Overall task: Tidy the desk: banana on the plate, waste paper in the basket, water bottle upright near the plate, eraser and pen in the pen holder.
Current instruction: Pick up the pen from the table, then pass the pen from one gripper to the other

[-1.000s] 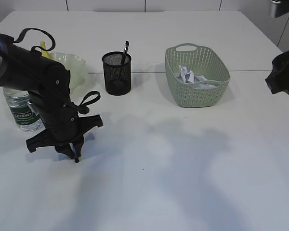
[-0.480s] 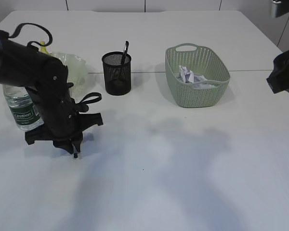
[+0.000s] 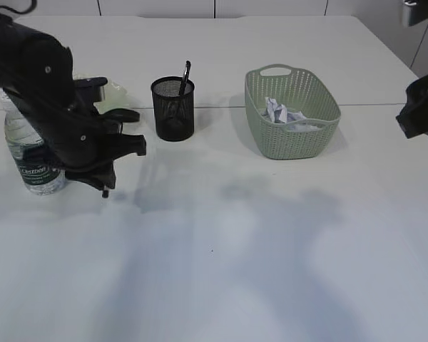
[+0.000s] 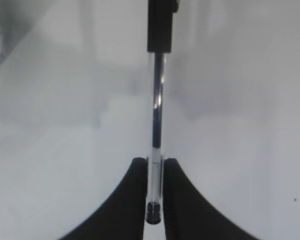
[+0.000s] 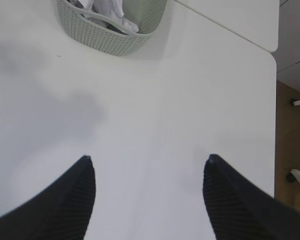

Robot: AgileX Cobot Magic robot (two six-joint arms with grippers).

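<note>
Spanning frame: white desk (image 3: 271,242), seam across; wood floor (image 5: 292,130) beyond edge.

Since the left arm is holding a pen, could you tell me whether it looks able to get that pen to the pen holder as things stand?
Probably yes. The left gripper is shut on the pen, and the pen holder stands just to its right, mouth open, with bare table between them. One pen already stands inside, leaving room.
</note>
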